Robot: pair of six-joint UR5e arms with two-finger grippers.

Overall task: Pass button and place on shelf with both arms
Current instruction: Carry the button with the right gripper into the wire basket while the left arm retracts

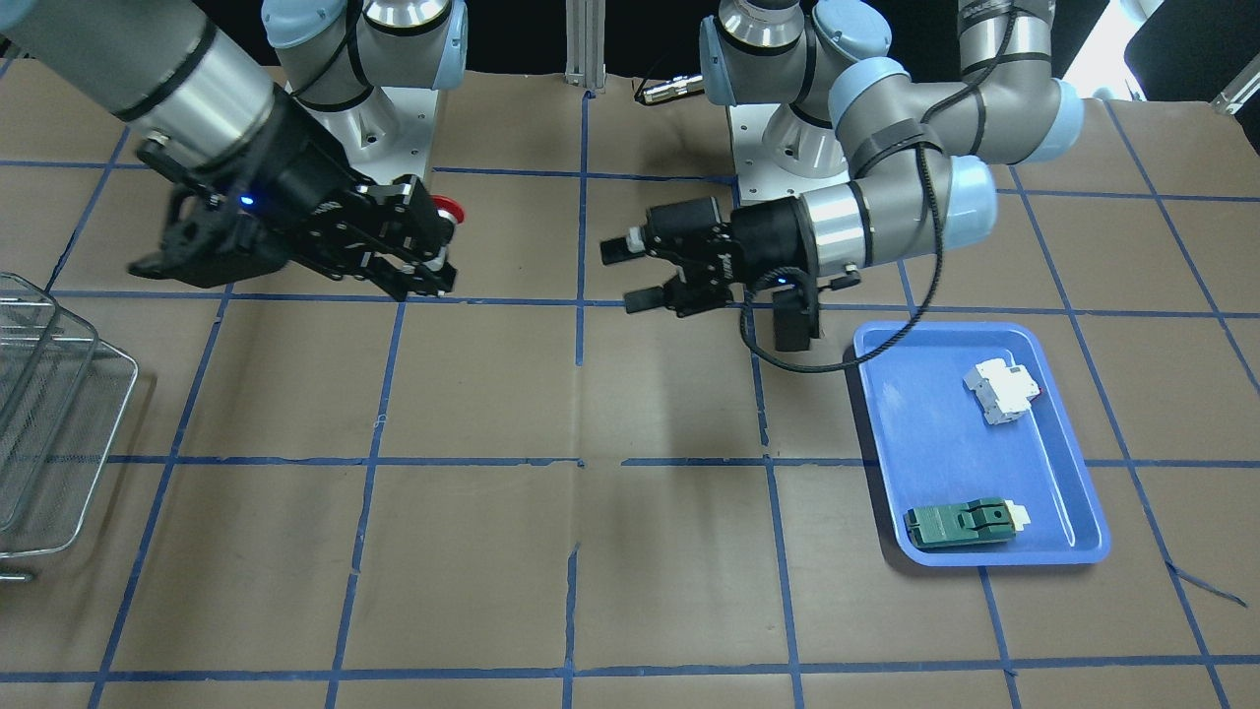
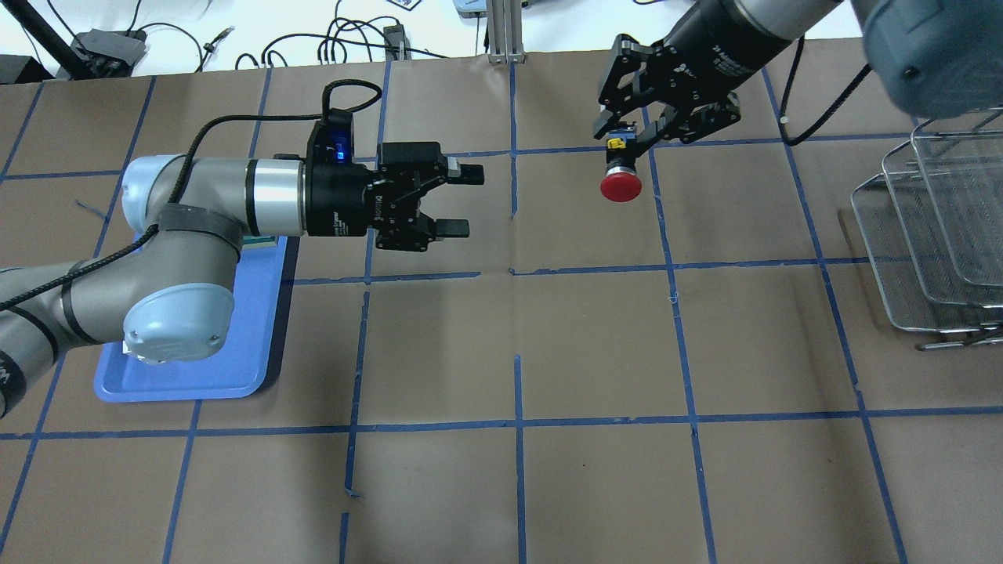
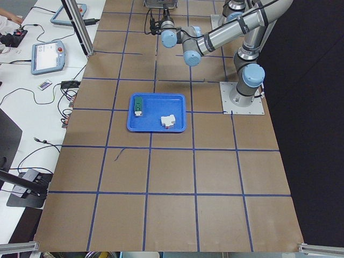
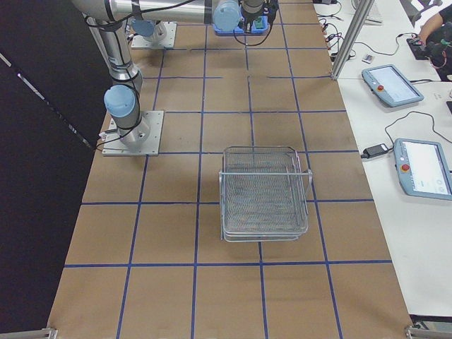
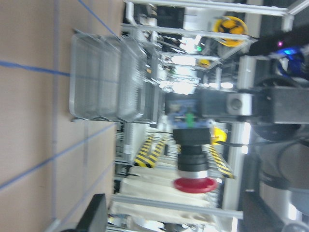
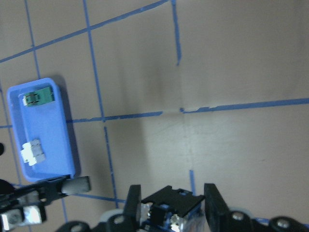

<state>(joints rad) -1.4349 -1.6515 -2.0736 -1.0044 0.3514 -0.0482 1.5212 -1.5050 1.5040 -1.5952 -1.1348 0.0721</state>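
Note:
My right gripper is shut on the black body of the button, held in the air with its red cap pointing toward the robot's side. In the front view the red cap peeks out behind that gripper. My left gripper is open and empty, level with the button and about a tile to its left, fingers pointing at it. The left wrist view shows the button hanging from the right gripper. The wire-mesh shelf stands at the table's right end, apart from both grippers.
A blue tray lies under the left arm and holds a white breaker and a green block. Brown table with blue tape grid. The shelf also shows in the front view and the exterior right view.

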